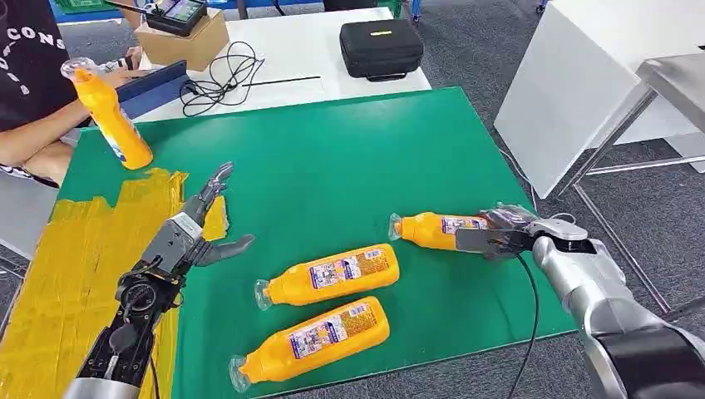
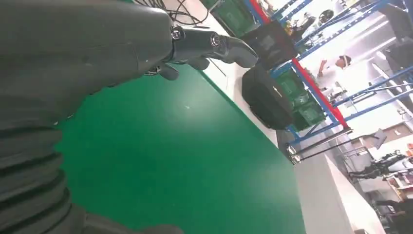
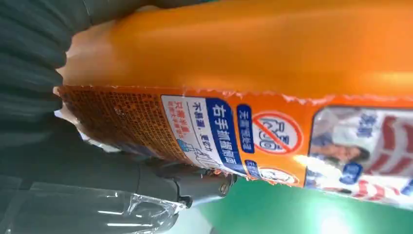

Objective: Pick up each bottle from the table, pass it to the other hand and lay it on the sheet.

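Near the right edge of the green mat (image 1: 332, 166), my right hand (image 1: 507, 237) grips an orange plastic bottle (image 1: 432, 229), hiding its base. It lies lengthwise, clear cap pointing left. My left hand (image 1: 195, 233) hovers empty, fingers spread, beside the yellow sheet (image 1: 75, 249).

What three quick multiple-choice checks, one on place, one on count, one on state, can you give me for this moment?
1. Where is the bottle that the right robot hand grips?
A. lying on the green mat
B. standing on the yellow sheet
C. on the white table

2. How many orange bottles lie flat on the green mat?
A. one
B. three
C. five

3. What is the left robot hand doing?
A. holding a bottle
B. pressing on the black case
C. holding nothing, fingers apart

Answers: 1 A, the gripped bottle lies on the mat's right side; 2 B, three lie flat, a fourth stands upright; 3 C, head view shows spread fingers with nothing between.
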Controlling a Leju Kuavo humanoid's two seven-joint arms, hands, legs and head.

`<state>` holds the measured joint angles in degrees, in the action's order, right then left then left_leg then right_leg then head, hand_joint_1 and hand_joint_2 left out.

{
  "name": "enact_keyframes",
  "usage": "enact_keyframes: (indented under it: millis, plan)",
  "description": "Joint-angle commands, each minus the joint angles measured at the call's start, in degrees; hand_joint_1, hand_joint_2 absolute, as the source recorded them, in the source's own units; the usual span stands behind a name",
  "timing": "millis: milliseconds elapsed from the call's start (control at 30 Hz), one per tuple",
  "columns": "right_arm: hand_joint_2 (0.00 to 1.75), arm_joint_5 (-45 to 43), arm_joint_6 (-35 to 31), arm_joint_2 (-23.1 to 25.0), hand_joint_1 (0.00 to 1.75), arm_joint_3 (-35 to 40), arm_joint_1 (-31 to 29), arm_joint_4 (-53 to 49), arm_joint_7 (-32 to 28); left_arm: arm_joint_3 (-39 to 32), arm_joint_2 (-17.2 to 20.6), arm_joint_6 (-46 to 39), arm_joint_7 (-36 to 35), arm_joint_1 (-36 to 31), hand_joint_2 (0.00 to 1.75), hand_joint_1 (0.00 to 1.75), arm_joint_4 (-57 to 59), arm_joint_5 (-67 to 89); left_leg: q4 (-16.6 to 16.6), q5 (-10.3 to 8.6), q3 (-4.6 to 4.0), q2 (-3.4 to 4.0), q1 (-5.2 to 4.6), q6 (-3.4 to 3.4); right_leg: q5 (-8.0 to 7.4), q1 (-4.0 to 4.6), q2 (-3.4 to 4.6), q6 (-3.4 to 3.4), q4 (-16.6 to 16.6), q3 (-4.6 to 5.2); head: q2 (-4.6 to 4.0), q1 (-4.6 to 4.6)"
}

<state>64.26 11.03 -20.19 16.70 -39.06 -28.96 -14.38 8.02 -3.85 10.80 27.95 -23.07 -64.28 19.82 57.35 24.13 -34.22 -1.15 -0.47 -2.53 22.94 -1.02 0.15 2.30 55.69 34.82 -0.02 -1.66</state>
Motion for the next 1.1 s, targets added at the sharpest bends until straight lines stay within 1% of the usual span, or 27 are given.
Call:
enact_keyframes:
  millis: [33, 100, 133, 167, 233, 267, 333, 367, 400, 467, 500, 533, 567, 600, 633, 667, 700, 1000, 1033, 1067, 1100]
  plan:
    - [1.75, -1.32, -13.27, 5.78, 1.75, -5.38, 4.19, -2.65, 8.94, -2.94, -0.34, -0.03, -1.15, 2.76, 1.75, 0.00, -0.83, 1.47, -0.08, 0.11, 0.29, 0.25, 0.12, 0.19, -0.01, 0.13, 0.15, -0.12, -0.17, -0.28, 0.00, 0.02]
    - [1.75, -1.22, -13.26, 5.91, 1.75, -5.34, 4.19, -2.89, 9.13, -2.95, -0.35, -0.03, -1.17, 2.84, 1.75, 0.00, -0.91, 1.48, -0.02, 0.08, 0.17, 0.25, 0.08, 0.14, -0.04, 0.08, 0.18, -0.09, -0.07, -0.14, 0.00, 0.00]
    - [1.75, -4.14, -16.40, 7.62, 1.75, -9.72, 5.67, -6.21, 9.20, -3.33, -0.51, -0.13, -1.62, 3.45, 1.75, 0.00, -1.88, 1.86, 0.00, 0.08, 0.13, 0.20, 0.08, 0.17, -0.02, 0.08, 0.11, -0.12, -0.05, -0.12, 0.00, 0.02]
    - [1.75, -8.31, -18.70, 9.37, 1.75, -13.95, 7.01, -9.17, 6.69, -3.34, -0.52, 0.19, -1.73, 3.84, 1.75, 0.00, -2.50, 2.05, 0.03, 0.12, 0.12, 0.26, 0.10, 0.21, 0.00, 0.10, 0.14, -0.16, -0.03, -0.11, 0.00, 0.02]
    - [1.75, -13.14, -21.59, 12.46, 1.75, -18.74, 10.07, -16.00, 4.98, -3.03, -0.48, 1.53, -1.17, 4.82, 1.75, 0.00, -4.18, 1.84, -0.02, 0.12, 0.18, 0.31, 0.12, 0.20, -0.05, 0.12, 0.21, -0.14, -0.08, -0.14, 0.00, 0.02]
    - [1.75, -17.70, -24.26, 14.73, 1.75, -22.30, 12.82, -22.18, 3.07, -2.10, -0.14, 3.42, -0.39, 5.29, 1.75, 0.00, -5.49, 1.47, -0.03, 0.07, 0.09, 0.27, 0.08, 0.14, -0.08, 0.07, 0.20, -0.09, -0.06, -0.05, 0.00, 0.00]
    - [1.75, -22.44, -27.40, 17.60, 1.75, -24.55, 17.64, -31.10, 1.37, -0.54, -0.24, 4.80, -0.28, 5.03, 1.75, 0.00, -6.75, 1.38, -0.02, 0.12, 0.04, 0.34, 0.08, 0.19, -0.03, 0.08, 0.26, -0.13, 0.01, 0.02, 0.00, 0.04]
    - [1.75, -23.30, -27.62, 18.10, 1.75, -24.31, 19.07, -33.42, 1.54, 0.15, -0.33, 4.96, -0.59, 4.59, 1.75, 0.00, -6.87, 1.33, -0.01, 0.07, -0.08, 0.19, 0.08, 0.16, -0.03, 0.08, 0.13, -0.09, 0.01, 0.09, 0.00, 0.02]
    - [1.75, -23.44, -27.70, 18.19, 1.75, -24.07, 19.68, -34.25, 1.74, 0.40, -0.48, 4.94, -0.94, 4.33, 1.75, 0.00, -6.87, 1.24, 0.04, 0.17, -0.01, 0.16, 0.17, 0.25, 0.08, 0.17, 0.08, -0.16, 0.04, 0.00, 0.00, 0.04]
    - [1.75, -23.44, -27.70, 18.19, 1.75, -24.07, 19.68, -34.25, 1.74, 0.40, -0.48, 4.94, -0.94, 4.33, 1.75, 0.00, -6.87, 1.24, 0.02, 0.06, -0.09, -0.11, 0.13, 0.17, 0.08, 0.13, -0.17, -0.07, 0.03, 0.05, 0.00, 0.00]
    - [1.75, -23.44, -27.69, 18.07, 1.75, -24.12, 19.72, -34.23, 1.74, 0.40, -0.46, 4.94, -0.94, 4.31, 1.75, 0.00, -6.85, 1.24, 0.07, 0.18, 0.05, -0.04, 0.22, 0.24, 0.19, 0.22, -0.15, -0.13, 0.04, -0.09, 0.00, 0.02]
    - [1.75, -25.09, -28.67, 18.55, 1.75, -24.99, 19.53, -34.25, 0.71, 0.75, -0.20, 5.08, -0.83, 4.08, 1.75, 0.00, -6.45, 1.18, 0.02, 0.07, -0.12, -0.10, 0.15, 0.16, 0.11, 0.14, -0.17, -0.08, 0.03, 0.06, 0.00, 0.02]
    - [1.75, -26.48, -29.66, 19.21, 1.75, -25.64, 19.86, -34.85, -0.47, 1.27, -0.01, 5.63, -0.53, 3.82, 1.75, 0.00, -6.37, 1.01, 0.06, 0.14, -0.07, 0.01, 0.17, 0.19, 0.14, 0.16, -0.08, -0.10, 0.05, 0.03, 0.00, 0.02]
    - [1.75, -28.98, -31.20, 20.69, 1.75, -26.12, 20.99, -36.53, -2.36, 2.36, -0.14, 7.02, -0.18, 3.15, 1.75, 0.00, -6.28, 0.01, 0.04, 0.09, -0.23, 0.01, 0.15, 0.18, 0.08, 0.13, -0.07, -0.07, 0.05, 0.19, 0.00, 0.02]
    - [1.75, -32.41, -32.06, 21.98, 1.75, -26.17, 21.94, -38.29, -4.31, 3.55, -0.18, 8.82, -0.11, 2.61, 1.75, 0.00, -6.26, -1.51, 0.08, 0.12, -0.22, 0.02, 0.18, 0.21, 0.11, 0.16, -0.11, -0.10, 0.07, 0.17, 0.00, 0.02]
    - [1.75, -34.25, -32.62, 22.62, 1.75, -25.14, 22.57, -39.10, -5.25, 4.96, -0.26, 9.26, -0.50, 2.11, 1.75, 0.00, -6.51, -1.93, 0.01, 0.02, -0.37, -0.07, 0.11, 0.16, 0.05, 0.09, -0.16, -0.06, 0.03, 0.32, 0.00, 0.00]
    - [1.75, -36.83, -33.85, 23.65, 1.75, -24.45, 23.13, -40.34, -6.58, 6.56, -0.46, 9.44, -1.00, 1.40, 1.75, 0.00, -6.65, -2.30, 0.05, 0.08, -0.32, -0.05, 0.15, 0.20, 0.09, 0.13, -0.16, -0.10, 0.05, 0.25, 0.00, 0.00]
    - [1.75, -36.83, -33.85, 23.65, 1.75, -24.45, 23.13, -40.34, -6.58, 6.56, -0.46, 9.44, -1.00, 1.40, 1.75, 0.00, -6.65, -2.30, 0.05, 0.08, -0.32, -0.05, 0.15, 0.20, 0.09, 0.13, -0.16, -0.10, 0.05, 0.25, 0.00, 0.00]
    - [1.75, -37.88, -34.72, 24.09, 1.75, -23.65, 23.36, -40.65, -7.34, 7.47, -0.75, 9.68, -1.41, 0.98, 1.75, 0.00, -6.80, -2.74, 0.06, 0.09, -0.30, -0.04, 0.15, 0.21, 0.10, 0.14, -0.16, -0.10, 0.05, 0.23, 0.00, 0.00]
    - [1.75, -41.12, -35.03, 25.10, 1.75, -21.64, 23.63, -41.47, -9.56, 9.25, -1.39, 11.10, -2.46, -0.01, 1.75, 0.00, -7.16, -4.95, 0.09, 0.14, -0.25, -0.02, 0.18, 0.24, 0.14, 0.17, -0.16, -0.13, 0.06, 0.17, 0.00, 0.00]
    - [1.75, -44.82, -35.27, 26.47, 1.75, -16.22, 23.88, -42.09, -12.62, 11.38, -3.08, 11.95, -7.09, -1.40, 1.75, 0.00, -7.74, -11.84, 0.08, 0.09, -0.33, -0.07, 0.18, 0.22, 0.10, 0.16, -0.18, -0.11, 0.05, 0.26, 0.00, 0.00]
